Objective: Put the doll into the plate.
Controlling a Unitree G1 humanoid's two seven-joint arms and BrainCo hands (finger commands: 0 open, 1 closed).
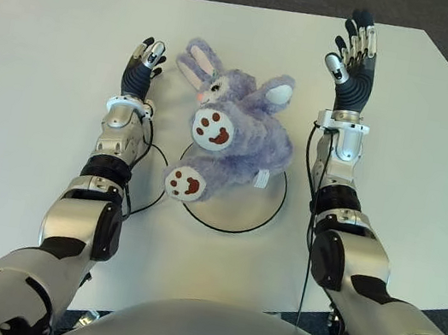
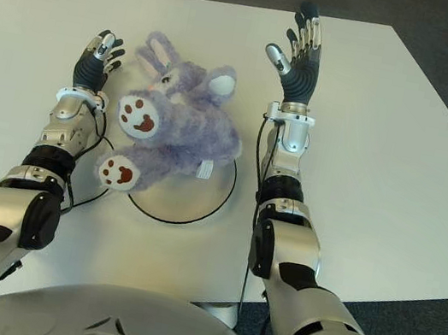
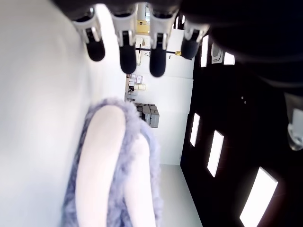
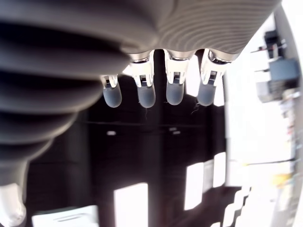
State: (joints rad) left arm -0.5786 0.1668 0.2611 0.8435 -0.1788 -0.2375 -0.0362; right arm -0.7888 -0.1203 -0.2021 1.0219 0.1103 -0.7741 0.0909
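Doll (image 1: 234, 135) lying across the plate (image 1: 263, 214), head and ears overhanging onto the surface (image 1: 48, 84), so I judge the placing essentially done; my left hand (image 1: 142, 66) and right hand (image 1: 356, 61) flank it, fingers spread, holding nothing.

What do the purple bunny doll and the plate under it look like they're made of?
The doll looks like soft plush: fuzzy lavender pile, with smoother white paw pads marked in brown. The plate looks like a hard, smooth white disc with a thin dark rim; ceramic or plastic, the look leaves it open. Both hands, left hand and right hand, are open and hold nothing.
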